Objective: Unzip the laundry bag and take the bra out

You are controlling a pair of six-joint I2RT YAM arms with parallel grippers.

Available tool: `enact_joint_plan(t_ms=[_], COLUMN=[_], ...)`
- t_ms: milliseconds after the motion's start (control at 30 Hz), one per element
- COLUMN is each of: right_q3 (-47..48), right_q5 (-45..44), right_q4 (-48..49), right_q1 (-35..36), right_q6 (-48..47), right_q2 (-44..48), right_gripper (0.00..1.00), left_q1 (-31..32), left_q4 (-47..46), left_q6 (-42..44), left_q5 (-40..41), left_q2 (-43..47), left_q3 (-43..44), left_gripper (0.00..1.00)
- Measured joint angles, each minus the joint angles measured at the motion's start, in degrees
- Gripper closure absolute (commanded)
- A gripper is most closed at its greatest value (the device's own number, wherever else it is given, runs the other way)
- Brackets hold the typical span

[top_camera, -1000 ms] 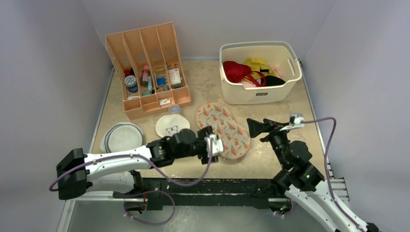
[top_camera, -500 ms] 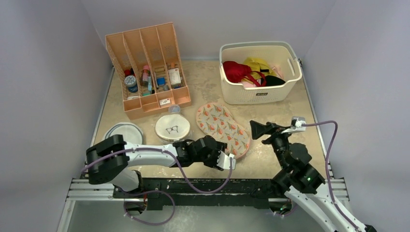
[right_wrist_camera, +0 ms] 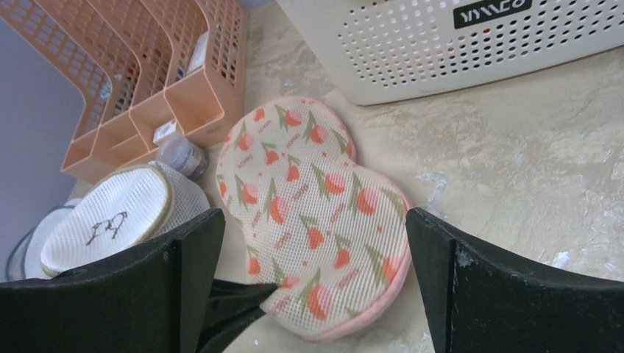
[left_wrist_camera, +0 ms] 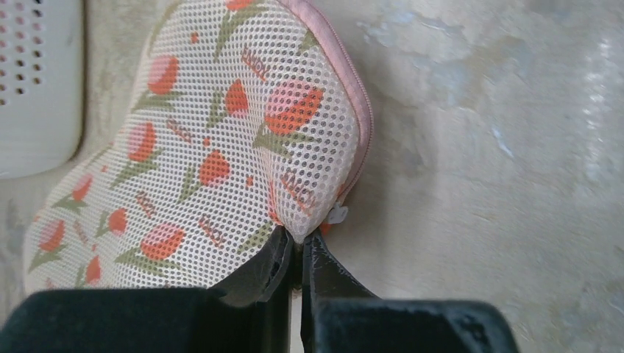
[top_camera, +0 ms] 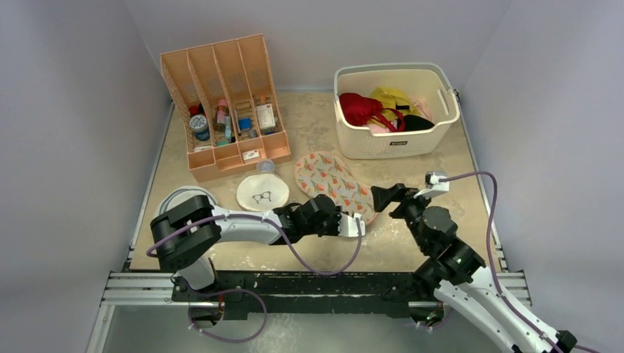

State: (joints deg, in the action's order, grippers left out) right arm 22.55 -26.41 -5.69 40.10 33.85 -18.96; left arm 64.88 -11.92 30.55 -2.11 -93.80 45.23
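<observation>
Left edge of the table (top_camera: 316,125): a plain round white-grey mesh disc (top_camera: 175,200), partly hidden behind the left arm's elbow. Behind it stands a peach file organizer (top_camera: 176,73) with bottles and small boxes in its slots. Just in front of the organizer we note a small capped jar (top_camera: 266,167), and touching it, a round white mesh bag with a glasses drawing (top_camera: 261,193).

The left arm lies low across the near table. The left gripper (left_wrist_camera: 298,250) sits at the near end of the laundry bag (top_camera: 327,180). Its fingers are pressed together on the bag's printed mesh edge, with the cloth pulled up into a small peak between them. A white zip pull (left_wrist_camera: 337,215) hangs just beside that pinch, at the foot of the pink zip rim (left_wrist_camera: 360,118).

The bag lies flat mid-table, running diagonally from the jar toward the near right. We cannot see into it.

The right gripper (top_camera: 386,197) hovers just right of the bag's near end, fingers spread wide and holding nothing.

Far right: a white perforated basket (top_camera: 390,147) holding a red garment (top_camera: 358,107), a yellow garment (top_camera: 390,97) and some black cloth (top_camera: 418,123).
</observation>
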Motion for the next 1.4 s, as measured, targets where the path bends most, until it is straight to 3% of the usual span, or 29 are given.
enact_joint_plan(t_ms=[300,533,800,1033,1133,1267,1400], right_q3=[3.67,6.45,6.32,6.32,6.27,6.25,6.38], right_q5=[3.91,6.27,8.76,22.03,24.83,24.87,23.93], right_q4=[0.11,-0.9,-0.31,9.31,13.86,18.82,21.99], right_q1=[-0.26,-0.28,-0.04,-0.02,0.02,0.02,0.02], right_q6=[0.0,0.31,-1.05,-7.74,-7.91,-7.04,-5.68], right_q2=[-8.94,-10.51,-8.26,-18.78,-24.35,-29.49,-33.4], right_gripper=[0.09,0.12,0.38,0.6,0.63,0.74,0.75], left_q1=[-1.07,-4.9,-7.91,-8.26,-8.63,-8.94,-8.98], left_q4=[-0.9,-1.31,-6.05,-6.69,-6.49,-6.4,-6.38], left_q6=[-11.1,-22.84,-33.31,-36.39,-37.05,-37.29,-37.35], left_q5=[11.06,13.07,13.97,14.12,14.12,14.27,14.32], left_q2=[0.2,1.73,7.72,9.18,9.64,10.47,10.69], left_q3=[4.33,5.22,5.51,5.49,5.49,5.49,5.49], left_gripper=[1.0,1.0,1.0,1.0,1.0,1.0,1.0])
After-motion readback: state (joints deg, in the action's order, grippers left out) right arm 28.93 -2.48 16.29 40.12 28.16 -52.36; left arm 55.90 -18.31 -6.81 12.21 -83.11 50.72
